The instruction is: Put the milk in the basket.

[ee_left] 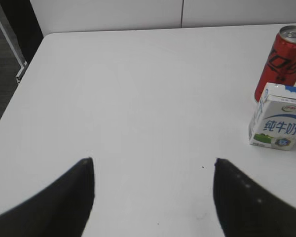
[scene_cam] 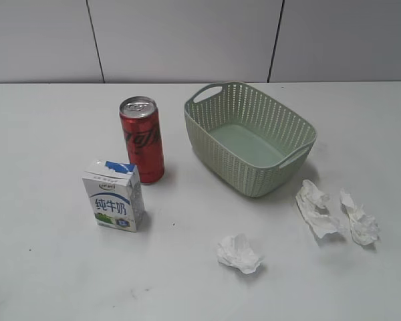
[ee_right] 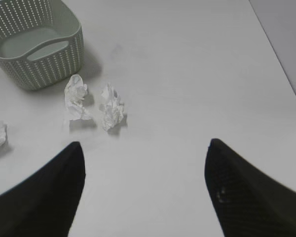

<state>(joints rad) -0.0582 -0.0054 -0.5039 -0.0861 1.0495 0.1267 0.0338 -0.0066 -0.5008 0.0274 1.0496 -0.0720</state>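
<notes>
The milk (scene_cam: 113,197) is a small white carton with a blue top corner and blue characters. It stands upright on the white table, front left of the red can, and shows in the left wrist view (ee_left: 277,117) at the right edge. The pale green basket (scene_cam: 248,137) stands empty at the middle right; its near end shows in the right wrist view (ee_right: 37,44). My left gripper (ee_left: 153,168) is open and empty, well left of the milk. My right gripper (ee_right: 144,150) is open and empty, right of the basket. Neither gripper shows in the exterior view.
A red soda can (scene_cam: 142,139) stands just behind the milk, left of the basket. Three crumpled white tissues lie in front of the basket (scene_cam: 239,253) (scene_cam: 315,208) (scene_cam: 359,221). The table's left edge (ee_left: 19,94) shows in the left wrist view.
</notes>
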